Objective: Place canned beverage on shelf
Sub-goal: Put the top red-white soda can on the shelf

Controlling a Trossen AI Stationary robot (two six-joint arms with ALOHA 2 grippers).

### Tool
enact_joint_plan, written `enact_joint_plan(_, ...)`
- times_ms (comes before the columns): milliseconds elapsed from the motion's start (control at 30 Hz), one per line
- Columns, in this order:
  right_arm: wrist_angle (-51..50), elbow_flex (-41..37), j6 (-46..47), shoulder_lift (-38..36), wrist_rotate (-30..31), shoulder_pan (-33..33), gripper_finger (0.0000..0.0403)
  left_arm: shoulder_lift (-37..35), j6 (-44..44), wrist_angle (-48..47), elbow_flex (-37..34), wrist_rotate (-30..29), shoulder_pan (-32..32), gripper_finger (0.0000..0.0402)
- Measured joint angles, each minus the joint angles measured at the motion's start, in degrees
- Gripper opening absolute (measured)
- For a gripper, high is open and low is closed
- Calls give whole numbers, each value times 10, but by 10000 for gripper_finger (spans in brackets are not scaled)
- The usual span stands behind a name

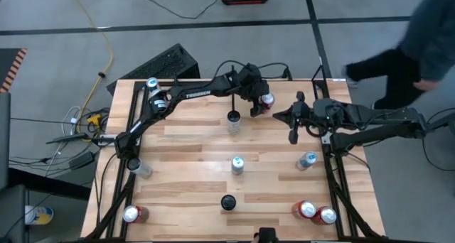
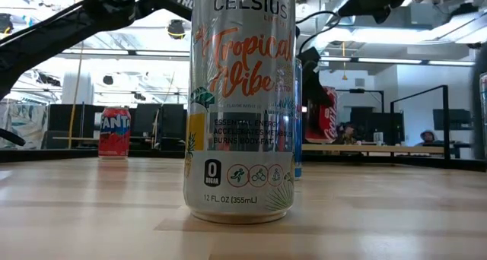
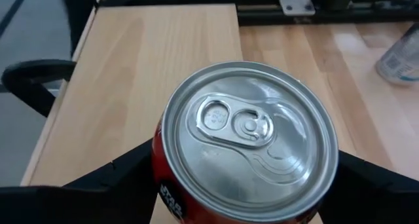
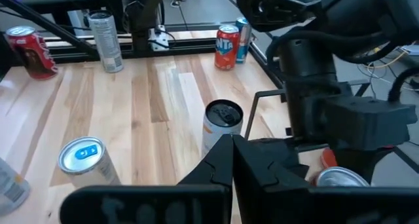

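Left wrist view puts you right over the red can (image 3: 245, 149): a silver lid with an unbroken pull tab, red printed wall below it, held above the light wood near the table's far edge. From above, the same can is held in the left gripper (image 1: 261, 104), just in front of the black tube frame (image 1: 321, 72).

Expect a rigid metal cylinder that, if full, carries real weight for its size. Its painted wall looks smooth and likely slick, so your best hold is across the middle of the body, fingers square on opposite sides, well below the rim.

Your left gripper's dark fingers (image 3: 118, 178) flank the can on both sides. They hold it clear of the table.

Your right gripper (image 1: 292, 128) waits beside it to the right, fingers together and holding nothing.

Other cans dot the table: a black-topped one (image 1: 233, 120) just left of the working gripper, a blue-lidded one (image 1: 237, 164) at centre, and a tall Celsius can (image 2: 242, 100) filling the low view.
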Motion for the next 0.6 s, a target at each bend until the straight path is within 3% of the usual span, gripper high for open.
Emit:
enact_joint_plan(167, -1, 0, 2, 0, 0, -2, 28, 4, 1, 2, 0, -16, -1, 348)
enact_joint_plan(433, -15, 0, 11, 0, 0, -2, 28, -15, 1, -6, 0, -12, -1, 353)
enact_joint_plan(600, -15, 0, 12, 0, 0, -2, 28, -58, -18, -15, 0, 30, -3, 354)
